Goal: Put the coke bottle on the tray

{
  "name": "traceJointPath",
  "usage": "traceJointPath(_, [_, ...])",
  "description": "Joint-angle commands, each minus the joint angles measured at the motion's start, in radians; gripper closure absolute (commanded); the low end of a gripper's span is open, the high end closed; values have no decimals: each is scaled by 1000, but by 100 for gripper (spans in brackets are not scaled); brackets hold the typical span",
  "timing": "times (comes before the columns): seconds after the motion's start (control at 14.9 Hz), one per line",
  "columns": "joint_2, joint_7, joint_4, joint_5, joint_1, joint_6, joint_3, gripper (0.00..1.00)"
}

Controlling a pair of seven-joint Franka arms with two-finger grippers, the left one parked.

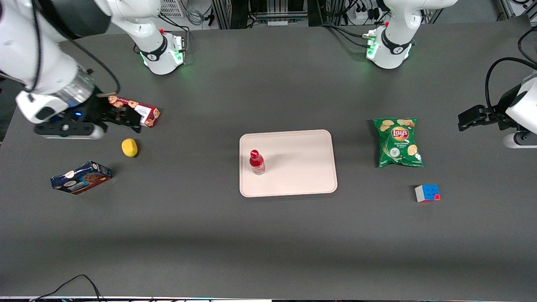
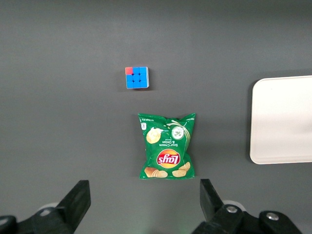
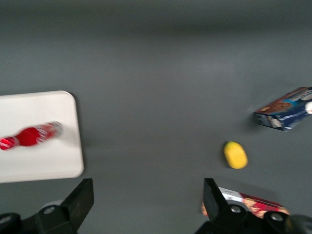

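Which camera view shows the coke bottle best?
The front view: the coke bottle stands sharp on the tray. The right wrist view shows it blurred; the left wrist view shows only the tray's edge. The gripper, open, hovers over the red box.

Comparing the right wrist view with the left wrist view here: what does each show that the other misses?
Only the right wrist view shows the coke bottle standing on the tray, the lemon, the blue cookie box, the red cookie box and the open gripper. Only the left wrist view shows the Lay's chip bag and Rubik's cube. Both show part of the tray and the dark table.
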Motion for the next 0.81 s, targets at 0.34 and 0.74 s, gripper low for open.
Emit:
traceJointPath(0.34, [-91,-243,-113,45,4,28,-205,0])
traceJointPath(0.74, [-76,-227,-82,45,-9,2,-208,0])
